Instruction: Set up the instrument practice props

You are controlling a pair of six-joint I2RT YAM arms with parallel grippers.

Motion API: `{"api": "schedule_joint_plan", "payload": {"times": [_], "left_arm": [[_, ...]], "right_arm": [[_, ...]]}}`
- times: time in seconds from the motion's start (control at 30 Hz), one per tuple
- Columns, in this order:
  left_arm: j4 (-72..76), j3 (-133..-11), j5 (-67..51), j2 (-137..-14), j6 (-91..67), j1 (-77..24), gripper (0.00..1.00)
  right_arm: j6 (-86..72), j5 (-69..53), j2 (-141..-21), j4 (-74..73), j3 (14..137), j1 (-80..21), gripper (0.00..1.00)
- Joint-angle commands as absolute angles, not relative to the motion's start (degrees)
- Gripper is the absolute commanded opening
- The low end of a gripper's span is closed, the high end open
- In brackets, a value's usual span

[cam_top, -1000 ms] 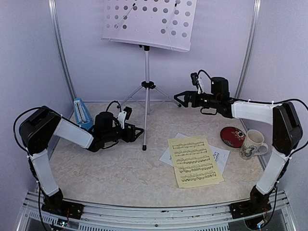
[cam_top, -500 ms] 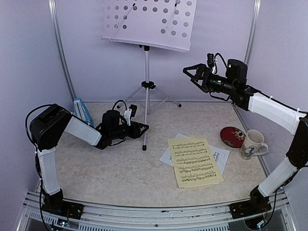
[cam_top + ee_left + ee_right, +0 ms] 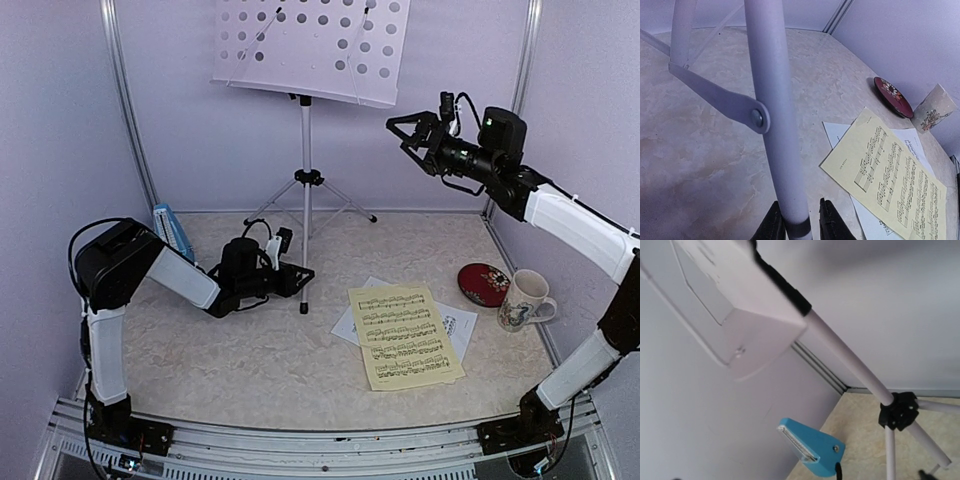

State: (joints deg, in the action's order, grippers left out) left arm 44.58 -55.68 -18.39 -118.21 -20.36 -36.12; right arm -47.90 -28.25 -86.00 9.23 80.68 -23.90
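Reaching low across the marbled table [image 3: 250, 370] with the left gripper [image 3: 300, 280] to the front leg [image 3: 775, 125] of the silver tripod music stand [image 3: 305, 150]. Straddling that tube just above its foot, one of the dark fingers [image 3: 774, 226] on each side and very close; cannot tell from the wrist view whether clamped tight or merely alongside. Upright at the back of the table for the stand itself, with the white perforated desk [image 3: 310, 45] tilted at its top. Raised high on the other side with the right gripper [image 3: 402, 135], spread wide and grasping nothing, near the desk's lower right corner but apart from it. Seen through that wrist camera: the desk's underside, the pole down to the black hub [image 3: 899, 410], and the small blue pyramid metronome [image 3: 810, 447] at the back left by the wall, well apart from the stand. Lying flat right of centre: yellow sheet of printed music [image 3: 405, 335] overlapping white sheet [image 3: 460, 325], near the front foot yet not touching. Further right by the wall: dark red round disc [image 3: 483, 283] just beside white patterned mug [image 3: 525, 298].
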Motion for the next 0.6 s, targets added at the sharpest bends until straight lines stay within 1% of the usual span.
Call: {"api": "schedule_joint_plan", "payload": {"times": [0.0, 0.2, 0.4, 0.57], "left_arm": [[46.41, -56.76, -20.07, -118.87, -20.83, -37.5, 0.21], [47.66, -53.76, -17.77, -117.2, -23.08, -38.66, 0.0], [50.28, -49.23, -15.5, -115.26, -25.1, -41.38, 0.0], [55.69, -43.69, -14.41, -113.17, -31.36, -43.54, 0.0]], "right_arm": [[-44.46, -26.55, -81.87, 10.06, 76.37, -24.25, 1.0], [-41.94, -26.03, -80.47, 10.96, 69.49, -23.44, 1.0], [-38.05, -25.08, -78.6, 10.97, 63.41, -23.01, 1.0], [-35.72, -23.62, -76.73, 9.2, 60.28, -22.77, 1.0]]}}
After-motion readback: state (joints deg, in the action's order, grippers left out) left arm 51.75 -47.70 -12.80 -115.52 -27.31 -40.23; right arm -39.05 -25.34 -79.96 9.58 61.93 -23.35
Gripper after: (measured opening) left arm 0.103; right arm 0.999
